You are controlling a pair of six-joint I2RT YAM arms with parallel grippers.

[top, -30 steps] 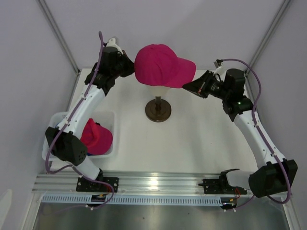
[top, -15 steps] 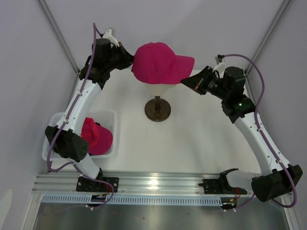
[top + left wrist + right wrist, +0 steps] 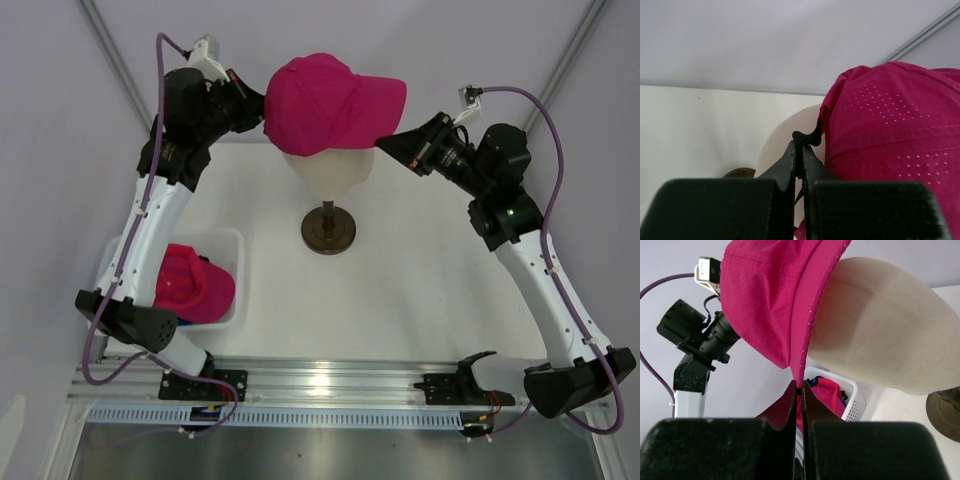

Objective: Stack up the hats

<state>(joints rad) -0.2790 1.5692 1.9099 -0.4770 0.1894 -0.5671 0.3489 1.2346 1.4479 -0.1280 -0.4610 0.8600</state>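
Observation:
A magenta-pink hat (image 3: 325, 100) hangs over the cream mannequin head (image 3: 330, 170), lifted partly off it and held from both sides. My left gripper (image 3: 258, 105) is shut on the black strap at the hat's back (image 3: 807, 139). My right gripper (image 3: 392, 148) is shut on the edge of the hat's brim (image 3: 799, 382). The hat (image 3: 895, 130) fills the right of the left wrist view. A second magenta hat (image 3: 195, 285) lies in the white mesh basket (image 3: 232, 245) at the left, with blue fabric beside it (image 3: 842, 400).
The mannequin head (image 3: 880, 325) stands on a thin post with a round brown base (image 3: 328, 230) at the table's middle back. Grey walls close in behind and at both sides. A metal rail (image 3: 330, 385) runs along the near edge.
Both grippers have risen with the hat. The hat has come up and shifted left, uncovering more of the mannequin head beneath it.

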